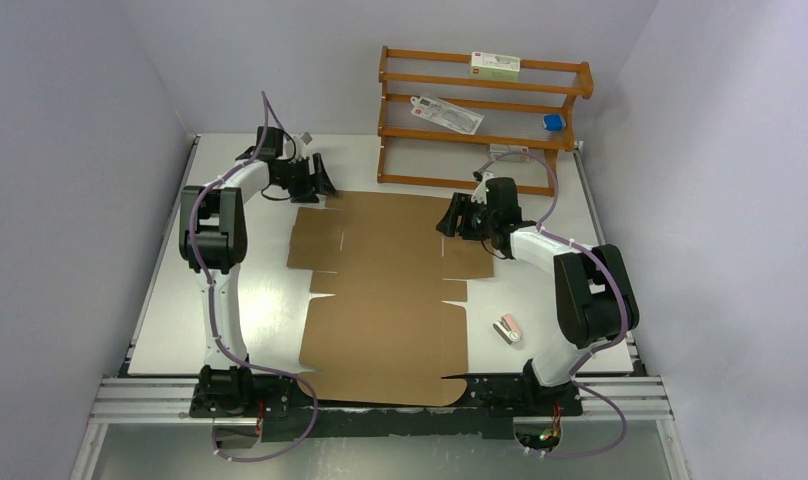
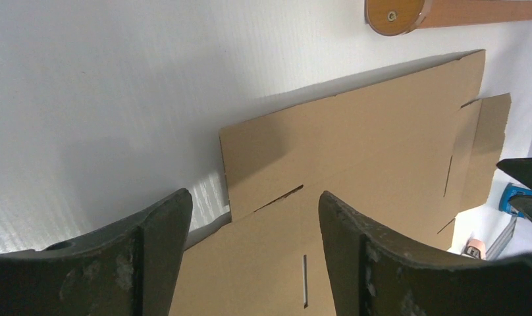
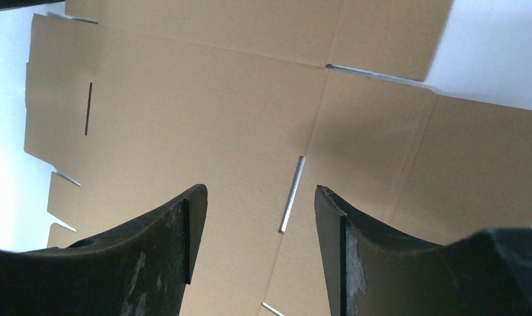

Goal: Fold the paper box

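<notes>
Jaws on the left: spread, nothing between, hanging just over the far left corner of the box [image 1: 385, 300], close to a cut [image 2: 278, 196] in its edge. Box: flat and unfolded, lying mid-tabletop [image 1: 270, 320], near end at the arm bases, far end just short of the rack [image 1: 480, 120]. Jaws on the right: likewise spread and empty, poised above the far right panel, a slit [image 3: 292, 194] showing in the gap beneath. Further right, on bare tabletop: a small pink item [image 1: 508, 330], near the box, not touching.

Likely trouble from here: closing too low and scraping tabletop instead of getting under the flat edge. Pushing rather than pinching, and so sliding the loose sheet, with nothing pinning it down, toward the rack or onto the pink item. Raising one side ahead of the other, twisting the sheet and creasing it off its score lines. Tearing at the cuts under a hard pull.
</notes>
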Controlling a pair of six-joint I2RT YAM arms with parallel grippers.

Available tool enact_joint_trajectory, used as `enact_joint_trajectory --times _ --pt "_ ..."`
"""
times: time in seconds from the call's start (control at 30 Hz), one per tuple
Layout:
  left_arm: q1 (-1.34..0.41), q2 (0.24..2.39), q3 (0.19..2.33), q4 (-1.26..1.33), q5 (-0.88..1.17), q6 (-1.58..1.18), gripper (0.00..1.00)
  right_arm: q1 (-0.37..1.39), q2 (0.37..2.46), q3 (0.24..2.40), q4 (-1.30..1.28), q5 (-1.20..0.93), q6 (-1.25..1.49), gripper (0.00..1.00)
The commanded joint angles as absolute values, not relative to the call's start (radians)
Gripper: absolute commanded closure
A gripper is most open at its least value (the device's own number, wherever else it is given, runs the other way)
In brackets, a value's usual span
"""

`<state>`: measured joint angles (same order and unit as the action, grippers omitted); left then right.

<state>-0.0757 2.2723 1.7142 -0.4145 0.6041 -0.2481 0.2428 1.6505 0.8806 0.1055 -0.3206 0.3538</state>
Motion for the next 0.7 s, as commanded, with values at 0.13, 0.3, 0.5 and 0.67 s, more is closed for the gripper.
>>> enact_joint_trajectory --times 0.13,0.3,0.5,0.67 --pt "-0.08 2.338 1.731 -0.373 0.702 -0.271 0.33 0.252 1.661 0.897 0.123 -0.324 0.331 0.35" --pt "-0.079 2.371 1.743 -0.386 0.713 -0.252 0.42 0.253 1.65 0.888 0.12 -0.324 0.321 0.35" --pt "-0.079 2.329 1.699 -0.343 0.727 -0.231 0.65 0.254 1.625 0.884 0.12 -0.335 0.309 0.35" --pt "-0.081 2.262 1.653 -0.316 0.726 -0.192 0.78 0.253 1.614 0.907 0.107 -0.367 0.296 0.35"
